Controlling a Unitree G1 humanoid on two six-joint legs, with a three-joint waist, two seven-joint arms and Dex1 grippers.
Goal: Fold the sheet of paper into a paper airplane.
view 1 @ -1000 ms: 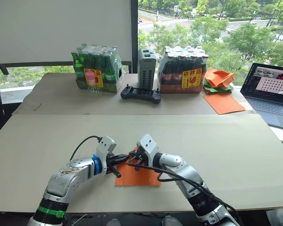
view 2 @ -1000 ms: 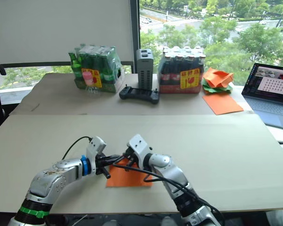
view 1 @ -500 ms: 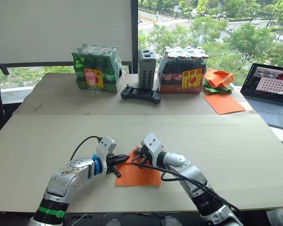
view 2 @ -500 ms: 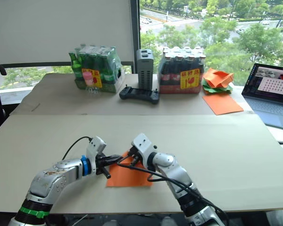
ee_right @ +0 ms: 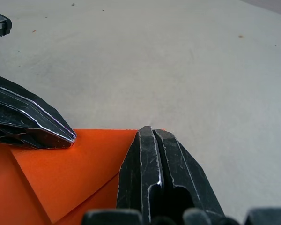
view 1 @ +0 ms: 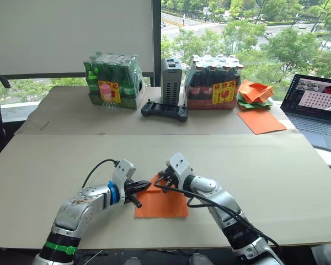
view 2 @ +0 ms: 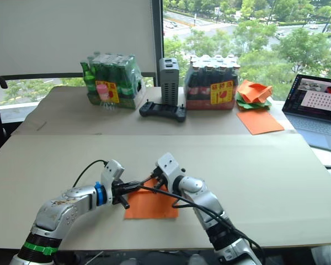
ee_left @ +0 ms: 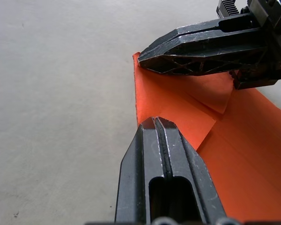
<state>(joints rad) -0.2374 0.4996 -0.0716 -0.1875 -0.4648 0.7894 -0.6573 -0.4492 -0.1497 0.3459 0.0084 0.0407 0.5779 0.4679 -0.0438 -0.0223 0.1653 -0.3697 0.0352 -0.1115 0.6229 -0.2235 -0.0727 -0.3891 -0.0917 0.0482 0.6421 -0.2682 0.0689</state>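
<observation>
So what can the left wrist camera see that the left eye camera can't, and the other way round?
The left wrist view gets close enough to show the folded corner flap with its slanted crease. The left eye view looks wider: two packs of bottles, a laptop and a heap of crumpled papers at the back. Both show the orange sheet of paper on the table, with the shut left fingers and the shut right fingers pressing on its corner.
</observation>
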